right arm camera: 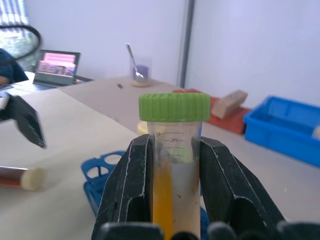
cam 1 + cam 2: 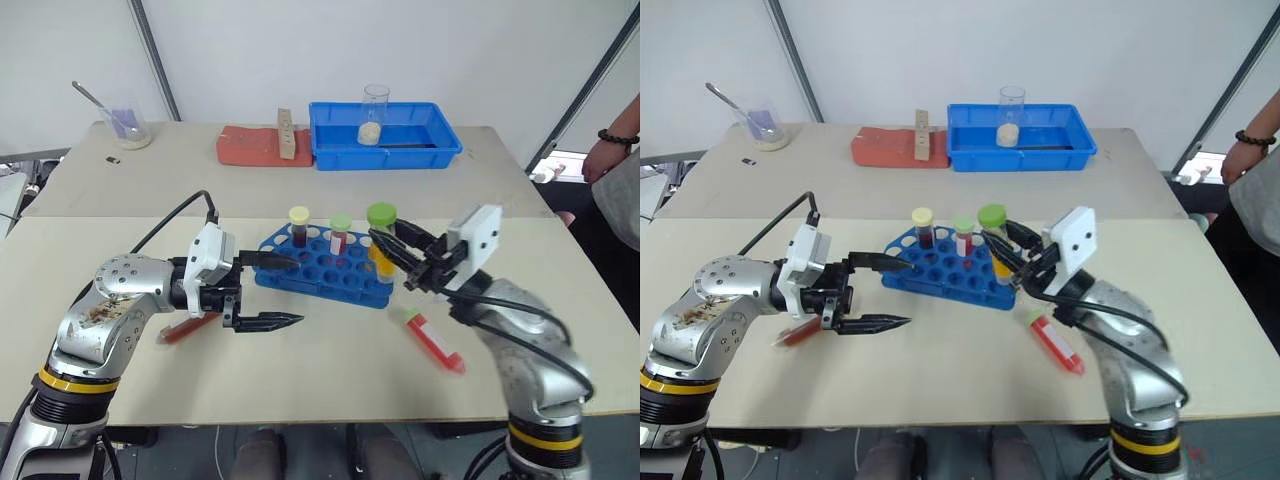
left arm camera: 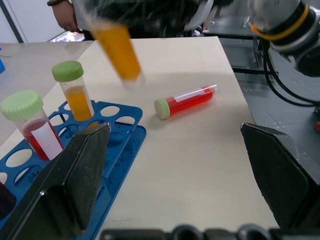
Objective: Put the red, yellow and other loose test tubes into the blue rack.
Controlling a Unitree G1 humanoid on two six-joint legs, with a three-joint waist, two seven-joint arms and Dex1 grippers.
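The right gripper (image 2: 392, 246) is clamped on a clear plastic test tube of yellow liquid with a green screw cap (image 1: 174, 150), pinching it just under the cap and holding it above the right end of the blue plastic rack (image 2: 325, 275). That looks a sound hold: the tube seems light and stiff, but its smooth wall could slip, so the cap's lip is a useful stop. Liquid inside will slosh if it is tilted. The left gripper (image 2: 270, 292) hangs spread wide and empty at the rack's left end. A red-filled tube with a green cap (image 2: 434, 339) lies on the pale tabletop (image 2: 330, 370), to the right of the rack and nearer; another reddish tube (image 2: 185, 328) lies left.
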